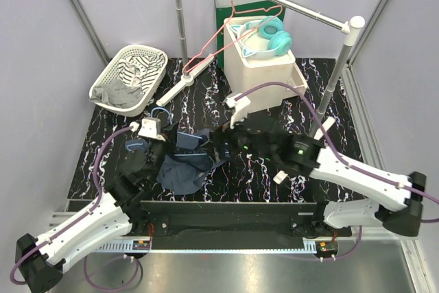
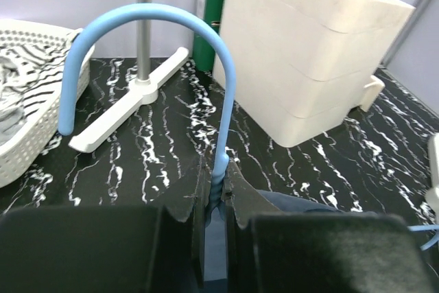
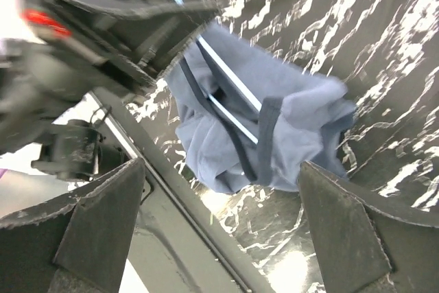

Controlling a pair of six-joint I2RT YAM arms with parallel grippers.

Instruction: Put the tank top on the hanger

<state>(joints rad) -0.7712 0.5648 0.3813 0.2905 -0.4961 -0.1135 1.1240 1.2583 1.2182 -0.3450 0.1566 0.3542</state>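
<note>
So the left gripper [image 2: 218, 193] is pinched tight on the neck of the light-blue hanger [image 2: 224, 138], right below the curved hook. In the left wrist view the hook arches up over the upper left and middle of the frame.

The right gripper [image 3: 221, 166] is wide open and has hold of nothing. Its two fingers [image 3: 103, 231] sit in the bottom corners of the right wrist view with just air between them, and it hangs close over the cloth.

The tank top [image 1: 184, 169] is bunched up in navy folds on the hanger, above the black marbled table [image 1: 274, 176], left of centre in the top view, between the two grippers. In the right wrist view the thin bars of the hanger run across and into the folds, so the cloth is at least partly draped over the frame. Can't tell exactly how the straps sit on it, it's all crumpled.

Further back, the white basket [image 1: 144, 48] with the striped cloth [image 2: 27, 80] is in the upper left of the top view. A cream box [image 1: 260, 66] with teal headphones [image 1: 273, 36] on top sits upper centre.
</note>
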